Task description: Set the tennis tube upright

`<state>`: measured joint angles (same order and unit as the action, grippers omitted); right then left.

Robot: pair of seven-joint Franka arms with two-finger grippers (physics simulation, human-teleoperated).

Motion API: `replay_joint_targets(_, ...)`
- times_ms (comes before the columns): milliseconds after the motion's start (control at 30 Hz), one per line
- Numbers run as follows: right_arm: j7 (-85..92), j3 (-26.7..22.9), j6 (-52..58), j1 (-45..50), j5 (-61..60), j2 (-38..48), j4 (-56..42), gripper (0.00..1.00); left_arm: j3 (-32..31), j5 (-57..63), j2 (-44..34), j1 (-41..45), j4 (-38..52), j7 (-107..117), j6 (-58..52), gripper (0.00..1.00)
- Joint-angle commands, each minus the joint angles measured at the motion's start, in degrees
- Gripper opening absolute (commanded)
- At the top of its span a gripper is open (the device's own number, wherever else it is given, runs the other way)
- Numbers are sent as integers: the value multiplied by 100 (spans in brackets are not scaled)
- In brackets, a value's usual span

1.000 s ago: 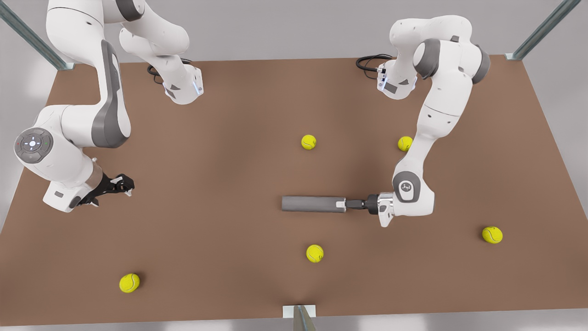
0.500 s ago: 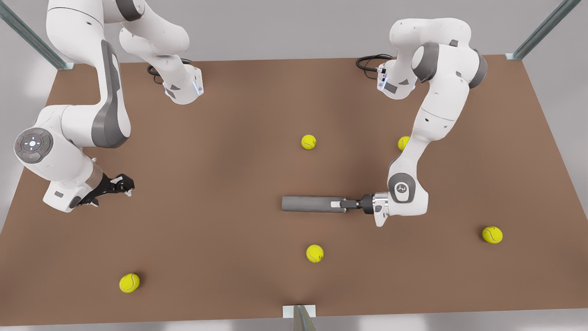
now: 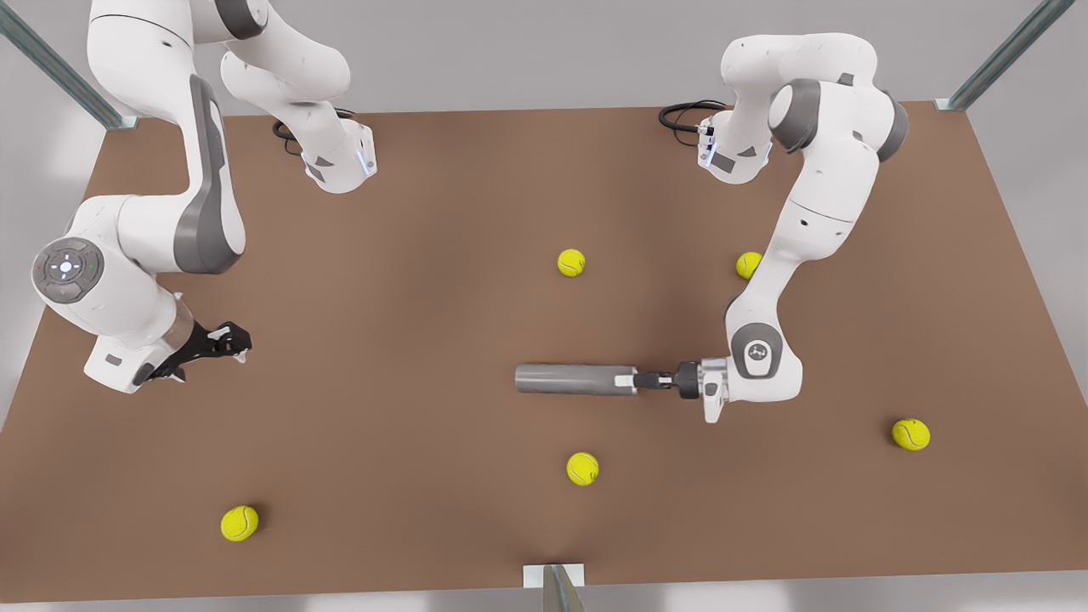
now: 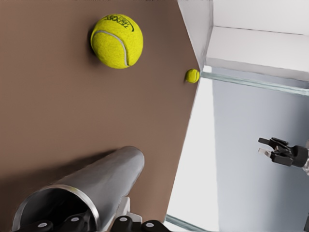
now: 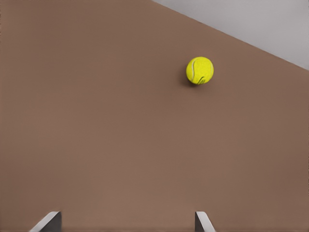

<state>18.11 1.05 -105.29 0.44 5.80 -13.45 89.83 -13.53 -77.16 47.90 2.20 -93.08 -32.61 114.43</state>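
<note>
The tennis tube [image 3: 574, 379], a dark-grey cylinder, lies flat on the brown table [image 3: 408, 323], its silvery-rimmed open end pointing to the front view's right. My left gripper [image 3: 631, 381], on the arm at the front view's right, is shut on that rim. In the left wrist view the tennis tube [image 4: 91, 186] runs away from the camera, and my left gripper's fingers [image 4: 77, 223] clamp its wall at the rim. My right gripper [image 3: 233, 340], on the arm at the front view's left, hangs open and empty, far from the tube. Its fingertips [image 5: 49, 220] frame bare table.
Several yellow-green tennis balls lie scattered: two behind the tube [image 3: 571, 262] [image 3: 748, 265], one in front of it [image 3: 582, 468], one at the front view's far right [image 3: 910, 434], one at the front left [image 3: 239, 523]. Arm bases stand along the back edge.
The left arm's wrist slid toward the tube and then back. The tube now lies slightly further to the front view's left. The right arm shifted only a trace.
</note>
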Motion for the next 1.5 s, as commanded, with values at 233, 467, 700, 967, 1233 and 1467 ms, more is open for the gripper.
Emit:
replay_joint_targets(233, 0, 0, 9, -9, 0, 0, 0, 100, -44, -150, -35, -9, -9, 18, -9, 21)
replay_joint_targets(467, 9, 0, 9, -9, 0, 0, 0, 100, -141, -194, -71, -308, -18, 132, -325, 21)
replay_joint_targets(700, 9, 0, 44, -27, 9, 9, -18, 100, -290, 210, -97, -563, 404, 1177, -650, 21)
replay_joint_targets(967, 9, 0, 70, -27, 0, 9, -18, 100, -273, 922, -167, -598, 879, 2171, -817, 21)
replay_joint_targets(1233, 0, 0, 61, -18, 9, 0, -9, 100, -290, 1854, -422, -545, 1195, 3155, -773, 21)
replay_joint_targets(1467, 9, 0, 53, -18, 9, 0, -18, 100, -282, 2855, -747, -519, 1274, 3595, -712, 21)
